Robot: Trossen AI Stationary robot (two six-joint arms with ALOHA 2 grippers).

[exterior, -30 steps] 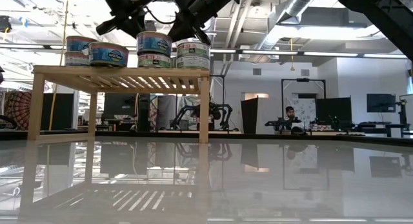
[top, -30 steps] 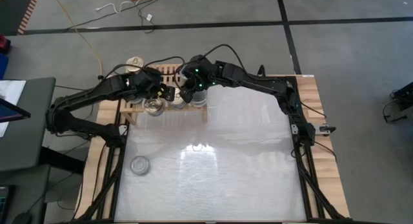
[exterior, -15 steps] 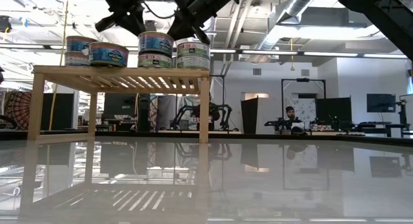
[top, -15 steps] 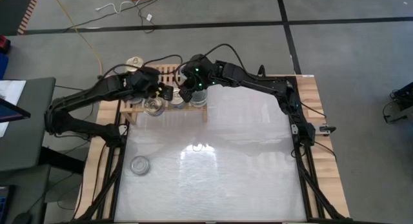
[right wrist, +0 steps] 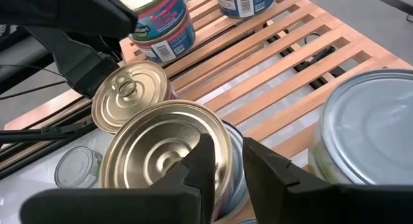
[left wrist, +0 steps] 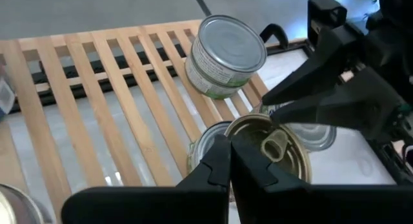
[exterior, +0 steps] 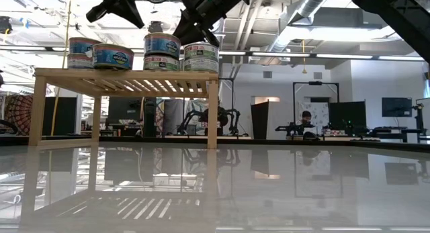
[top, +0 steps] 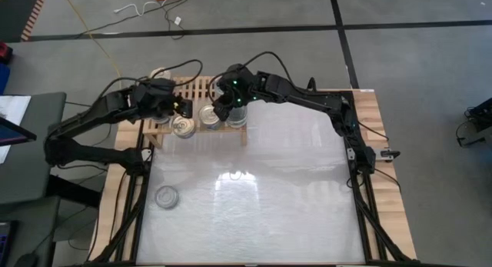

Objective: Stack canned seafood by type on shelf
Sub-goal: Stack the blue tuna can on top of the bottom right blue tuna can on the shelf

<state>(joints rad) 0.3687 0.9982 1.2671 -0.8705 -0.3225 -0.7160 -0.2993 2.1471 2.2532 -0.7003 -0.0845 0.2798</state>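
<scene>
**Both claws over the shelf**

Claws first, from the high view: the left claw [top: 182,107] hangs over the light-wood shelf [top: 201,88] near a silver-topped tin [top: 183,127], and the right claw [top: 221,111] sits just beside it above a gold-topped tin [top: 207,115]. One lone tin [top: 166,196] lies well apart on the white table [top: 292,182].

Low view: four groups of tins stand on the shelf [exterior: 124,74]. A two-high stack [exterior: 161,52] and a green-labelled stack [exterior: 201,57] crowd the right end; blue-labelled tins [exterior: 113,56] stand to the left. The label writing is too small to read.

Left wrist view: the left claw [left wrist: 228,161] has its fingers pressed together, holding nothing, above a gold pull-tab tin [left wrist: 274,146]; a silver-topped stack [left wrist: 227,55] stands on the slats.

Right wrist view: the right claw [right wrist: 222,156] is narrowly spread, apparently holding nothing, over a gold tin [right wrist: 169,146]. Blue-and-pink labelled tins [right wrist: 160,25] stand farther along the slats.
</scene>
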